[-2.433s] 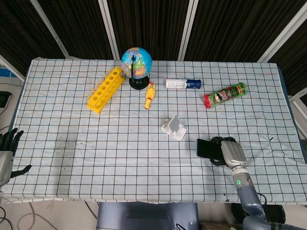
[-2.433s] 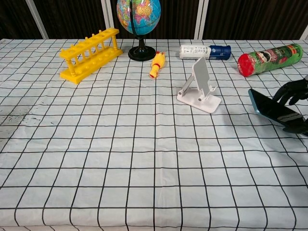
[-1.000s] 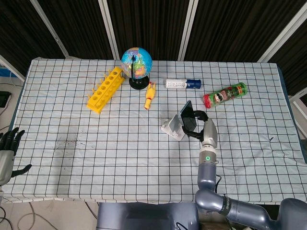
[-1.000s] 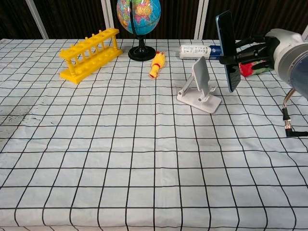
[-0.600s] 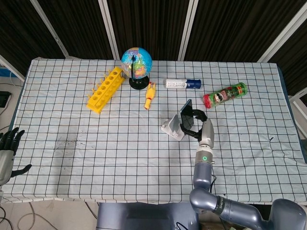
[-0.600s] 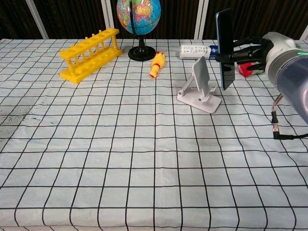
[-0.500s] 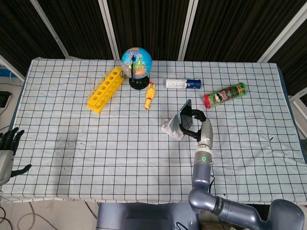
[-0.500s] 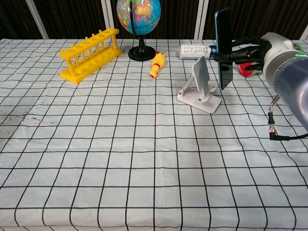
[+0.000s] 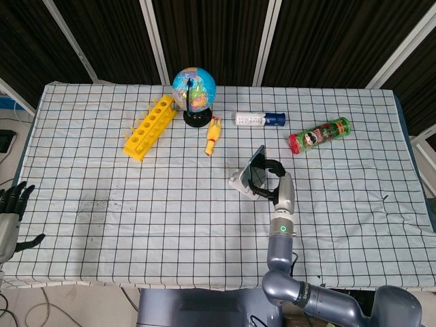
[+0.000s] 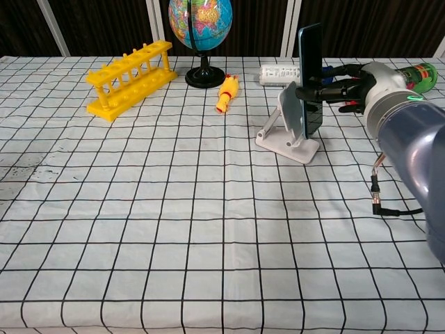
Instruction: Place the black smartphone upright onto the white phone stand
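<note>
Fingers of the right hand (image 10: 342, 89) are wrapped around the black smartphone (image 10: 310, 81), holding it upright by its edges, directly over the white phone stand (image 10: 288, 129). In the chest view the phone's lower end sits just in front of the stand's tilted backrest and close above its base; whether it touches the ledge cannot be told. In the head view the phone (image 9: 256, 171) appears as a dark slab leaning against the right side of the stand (image 9: 240, 182), with the right hand (image 9: 274, 176) just to the right of it and the grey forearm running down toward the table's near edge. The left hand (image 9: 12, 210) hangs off the table's left edge, well away from everything, its fingers spread and holding nothing. On the checked tablecloth (image 9: 136, 204) behind the stand lie a yellow test tube rack (image 9: 148, 127), a globe (image 9: 193, 92) on a black base, a small yellow rubber chicken (image 9: 213, 135), a white bottle with a blue cap (image 9: 259, 119) on its side, and a green chips can (image 9: 319, 135) with a red lid, also on its side. All of these sit well apart from the stand.
</note>
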Controlling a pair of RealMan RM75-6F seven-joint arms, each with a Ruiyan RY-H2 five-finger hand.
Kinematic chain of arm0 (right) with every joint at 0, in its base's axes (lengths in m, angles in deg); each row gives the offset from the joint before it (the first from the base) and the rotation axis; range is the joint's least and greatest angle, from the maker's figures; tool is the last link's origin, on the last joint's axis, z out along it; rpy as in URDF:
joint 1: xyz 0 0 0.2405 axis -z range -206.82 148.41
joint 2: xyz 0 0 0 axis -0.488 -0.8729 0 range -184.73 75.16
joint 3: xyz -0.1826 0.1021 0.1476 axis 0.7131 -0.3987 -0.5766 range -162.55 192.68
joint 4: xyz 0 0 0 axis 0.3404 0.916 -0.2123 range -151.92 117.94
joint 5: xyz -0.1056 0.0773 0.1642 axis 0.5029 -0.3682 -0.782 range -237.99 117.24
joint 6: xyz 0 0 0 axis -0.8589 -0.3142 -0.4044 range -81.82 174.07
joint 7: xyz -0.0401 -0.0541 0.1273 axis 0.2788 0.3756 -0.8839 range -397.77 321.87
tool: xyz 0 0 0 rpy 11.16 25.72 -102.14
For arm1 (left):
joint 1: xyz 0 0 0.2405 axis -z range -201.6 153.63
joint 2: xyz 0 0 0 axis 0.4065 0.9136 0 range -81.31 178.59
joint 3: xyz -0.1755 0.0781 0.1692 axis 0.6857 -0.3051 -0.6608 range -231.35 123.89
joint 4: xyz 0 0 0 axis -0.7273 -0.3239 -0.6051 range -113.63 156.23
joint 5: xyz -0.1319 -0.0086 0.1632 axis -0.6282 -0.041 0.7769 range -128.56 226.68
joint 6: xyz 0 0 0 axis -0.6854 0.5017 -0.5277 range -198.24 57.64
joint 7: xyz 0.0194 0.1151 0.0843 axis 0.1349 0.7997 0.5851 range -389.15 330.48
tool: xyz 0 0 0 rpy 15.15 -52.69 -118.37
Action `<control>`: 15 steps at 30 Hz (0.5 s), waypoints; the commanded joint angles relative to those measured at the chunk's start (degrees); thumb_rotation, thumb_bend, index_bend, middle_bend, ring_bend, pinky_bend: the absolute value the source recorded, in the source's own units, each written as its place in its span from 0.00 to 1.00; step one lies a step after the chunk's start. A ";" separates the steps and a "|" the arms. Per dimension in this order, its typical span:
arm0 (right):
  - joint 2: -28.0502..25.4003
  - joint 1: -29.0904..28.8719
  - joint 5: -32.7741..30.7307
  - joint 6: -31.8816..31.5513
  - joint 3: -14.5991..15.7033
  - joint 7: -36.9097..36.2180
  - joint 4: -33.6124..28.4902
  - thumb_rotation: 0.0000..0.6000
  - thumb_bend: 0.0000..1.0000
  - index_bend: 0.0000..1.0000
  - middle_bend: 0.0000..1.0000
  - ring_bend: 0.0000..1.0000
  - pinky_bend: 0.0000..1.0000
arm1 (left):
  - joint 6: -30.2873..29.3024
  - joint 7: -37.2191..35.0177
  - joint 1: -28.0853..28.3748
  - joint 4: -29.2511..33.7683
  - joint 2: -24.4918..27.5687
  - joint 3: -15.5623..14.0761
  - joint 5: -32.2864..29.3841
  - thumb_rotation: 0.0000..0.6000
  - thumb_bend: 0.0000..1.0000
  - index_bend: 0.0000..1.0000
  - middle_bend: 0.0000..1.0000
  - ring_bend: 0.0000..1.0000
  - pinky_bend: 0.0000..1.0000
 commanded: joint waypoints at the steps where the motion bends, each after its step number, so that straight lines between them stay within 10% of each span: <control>1: 0.32 -0.09 -0.02 0.23 -0.28 0.14 0.42 1.00 0.45 0.75 0.68 0.26 0.18 | 0.08 -0.11 0.02 0.00 0.05 -0.01 -0.04 1.00 0.01 0.00 0.00 0.00 0.00; 15: 2.18 -0.41 0.50 0.86 -1.29 0.01 1.67 1.00 0.46 0.75 0.68 0.26 0.18 | 0.43 -0.48 0.11 0.22 0.32 -0.01 -0.33 1.00 0.01 0.00 0.00 0.00 0.00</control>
